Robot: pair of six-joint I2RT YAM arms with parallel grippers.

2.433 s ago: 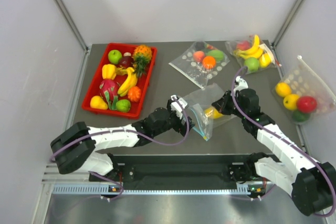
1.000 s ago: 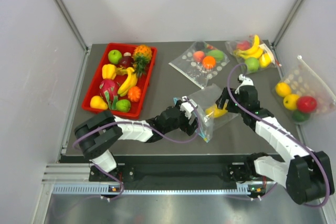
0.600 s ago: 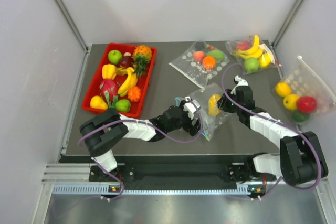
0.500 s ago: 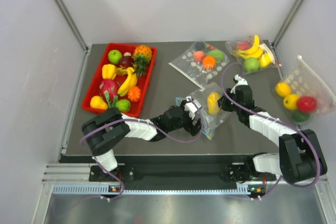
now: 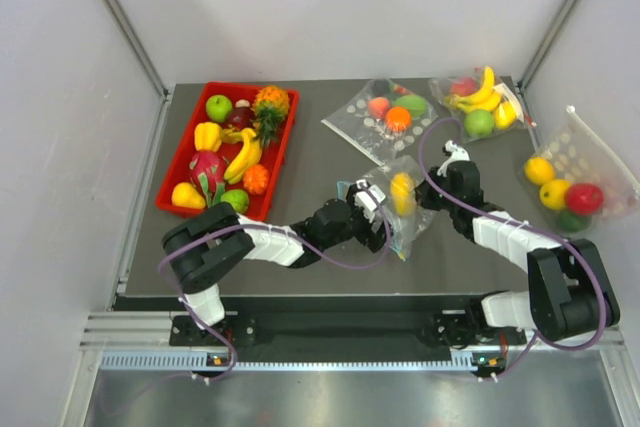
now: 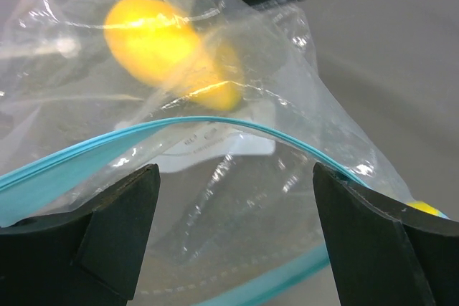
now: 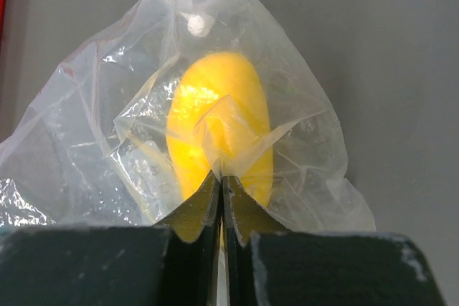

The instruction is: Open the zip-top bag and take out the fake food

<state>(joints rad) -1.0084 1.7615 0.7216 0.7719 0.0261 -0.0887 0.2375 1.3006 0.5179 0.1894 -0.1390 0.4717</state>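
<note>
resting between them, the zip-top bag [image 5: 405, 226] is pinched by the right tool [image 7: 219, 195] — left tool [image 6: 237, 228] gapes around its mouth.

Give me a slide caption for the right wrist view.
Right gripper shut, pinching a fold of the clear zip-top bag with a yellow fruit inside.

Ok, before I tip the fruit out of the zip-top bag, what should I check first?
1. Right pincer shut on the zip-top bag, at the end away from the mouth: ok.
2. Teal zip strip parted, mouth open: ok.
3. Left pincer open, fingers either side of the mouth: ok.
4. Yellow fruit out of the bag: not ok, it lies inside.
5. Other fruit inside: cannot tell.
</note>
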